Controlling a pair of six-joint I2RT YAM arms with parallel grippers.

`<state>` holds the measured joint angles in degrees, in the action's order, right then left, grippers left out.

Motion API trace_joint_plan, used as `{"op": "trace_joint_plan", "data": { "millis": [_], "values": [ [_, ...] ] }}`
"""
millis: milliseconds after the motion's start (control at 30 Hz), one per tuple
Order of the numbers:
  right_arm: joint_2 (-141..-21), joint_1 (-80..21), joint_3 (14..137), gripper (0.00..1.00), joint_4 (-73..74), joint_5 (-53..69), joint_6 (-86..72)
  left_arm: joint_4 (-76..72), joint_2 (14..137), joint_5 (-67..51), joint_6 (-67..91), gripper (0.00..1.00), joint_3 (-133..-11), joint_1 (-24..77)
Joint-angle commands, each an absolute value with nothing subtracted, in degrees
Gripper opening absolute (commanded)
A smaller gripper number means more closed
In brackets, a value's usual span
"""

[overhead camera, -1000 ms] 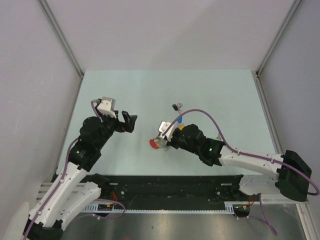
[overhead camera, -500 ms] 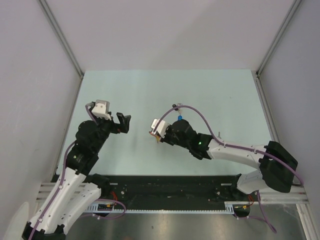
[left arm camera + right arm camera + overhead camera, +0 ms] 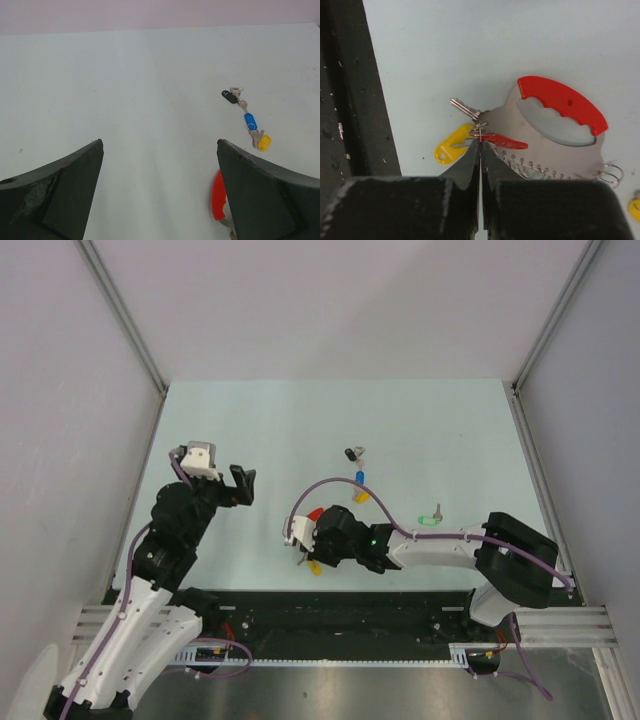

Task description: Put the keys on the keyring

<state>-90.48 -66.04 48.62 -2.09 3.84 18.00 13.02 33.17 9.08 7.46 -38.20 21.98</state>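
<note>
Pale green table, grey walls: the keyring is lying near the front edge.
The right gripper is pressing its jaws together at the small ring joining a red-tagged key and a yellow-tagged key beside the keyring's metal plate. The left gripper is hovering with jaws spread wide. A black key, blue key and green key are lying farther back.

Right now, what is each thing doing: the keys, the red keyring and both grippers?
left gripper: open, empty.
right gripper: shut, tips at the ring of the red key.
keyring: flat on the table.
red key: lying across the keyring's plate.
near yellow key: beside the keyring.
black key: loose, far off.
blue key: loose, next to black.
far yellow key: loose, next to blue.
green key: loose, alone.
</note>
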Motion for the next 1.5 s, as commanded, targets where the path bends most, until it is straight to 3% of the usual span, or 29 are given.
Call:
{"op": "trace_joint_plan", "data": {
  "millis": [0, 100, 333, 533, 767, 1033, 1467],
  "values": [
    [-93.3, -65.6, 48.7, 0.00, -7.5, 8.8, 15.6, 11.7, 33.7, 10.8, 6.8, 1.00, -38.0, 21.3],
    [-94.6, -64.0, 48.8, 0.00, -10.8, 12.4, 13.9, 11.7, 34.0, 11.3, 6.6, 1.00, -37.8, 21.2],
    [-94.0, -62.0, 49.4, 0.29, -12.7, 13.4, 10.9, 11.7, 35.5, 10.3, 6.4, 1.00, -37.9, 20.7],
    [-89.8, -57.4, 49.3, 0.42, -10.9, 13.7, 4.8, 11.9, 37.1, 9.1, 6.4, 1.00, -38.0, 20.7],
    [-85.7, -55.3, 47.6, 0.41, -4.7, 14.5, 0.3, 12.6, 38.5, 8.4, 5.8, 1.00, -38.4, 20.7],
    [-84.6, -53.5, 36.5, 0.40, -17.9, 22.1, -12.2, 12.8, 38.8, 7.8, 5.7, 1.00, -38.7, 20.7],
    [-91.7, -50.4, 33.7, 0.34, -31.0, 27.6, -16.1, 13.3, 39.6, 8.6, 5.1, 1.00, -38.7, 20.7]
  ]
}}
